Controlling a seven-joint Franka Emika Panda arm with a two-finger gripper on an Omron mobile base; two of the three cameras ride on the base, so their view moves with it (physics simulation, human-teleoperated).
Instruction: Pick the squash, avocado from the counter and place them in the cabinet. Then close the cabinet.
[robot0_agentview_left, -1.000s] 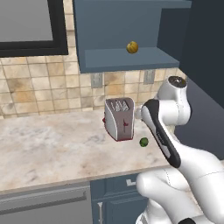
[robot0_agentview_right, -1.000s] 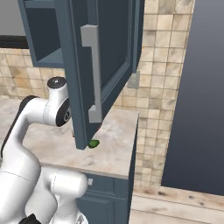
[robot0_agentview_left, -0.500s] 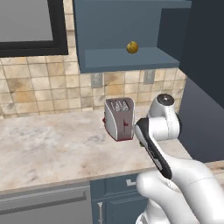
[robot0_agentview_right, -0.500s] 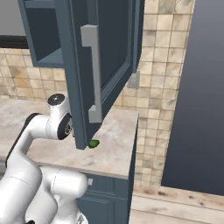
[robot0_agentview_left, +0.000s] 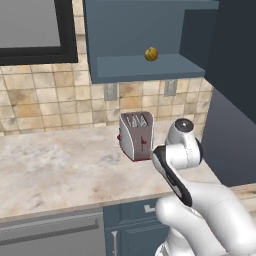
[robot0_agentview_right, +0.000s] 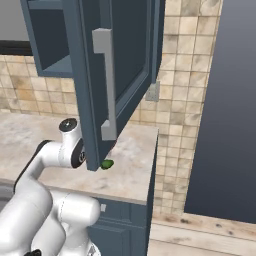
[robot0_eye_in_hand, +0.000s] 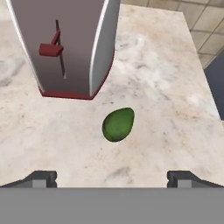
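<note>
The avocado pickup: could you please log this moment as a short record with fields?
squash: in the open cabinet, on its shelf
avocado: lying on the counter beside the toaster, apart from it
gripper: above the avocado, jaws open and empty, one fingertip to each side
cabinet door: swung open
done: squash placed
left: avocado, then closing the door

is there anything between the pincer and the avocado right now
Nothing visible. In the hand view the open pincer looks straight at the small dark green avocado, with bare marbled counter between them. The silver toaster with a red base stands beyond the avocado, apart from it, not in the path.
</note>
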